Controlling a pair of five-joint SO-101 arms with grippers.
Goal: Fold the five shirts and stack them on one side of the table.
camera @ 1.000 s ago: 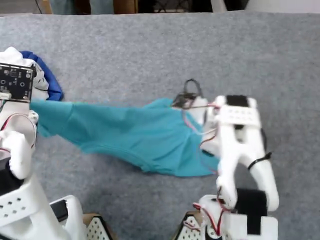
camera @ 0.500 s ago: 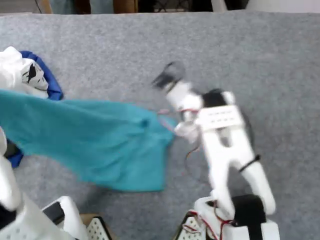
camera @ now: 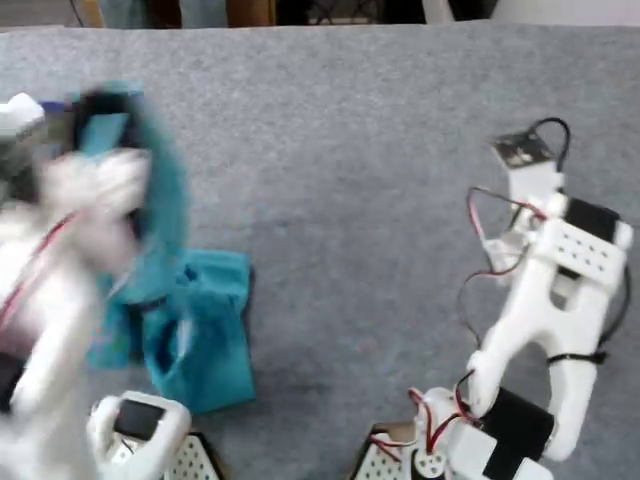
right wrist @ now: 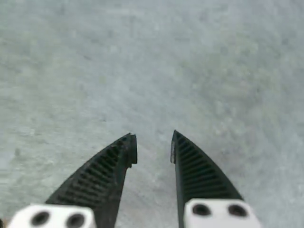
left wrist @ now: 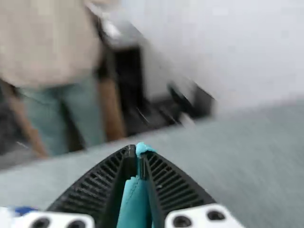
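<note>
My left pincer point(left wrist: 138, 153) is clamped on just a thin edge of the teal shirt point(camera: 200, 330), which hangs bunched toward the lower left of the surface point(camera: 350, 150). Right pincer point(right wrist: 153, 147) is apart at the right, holding nothing. That edge could easily slip, or land crumpled.

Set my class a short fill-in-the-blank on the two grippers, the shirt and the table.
1. The shirt clamped in the left gripper is coloured ____.
2. The right gripper holds nothing, and its jaws are ____.
3. The table is covered in a fabric coloured ____.

Missing words: teal; open; grey.
</note>
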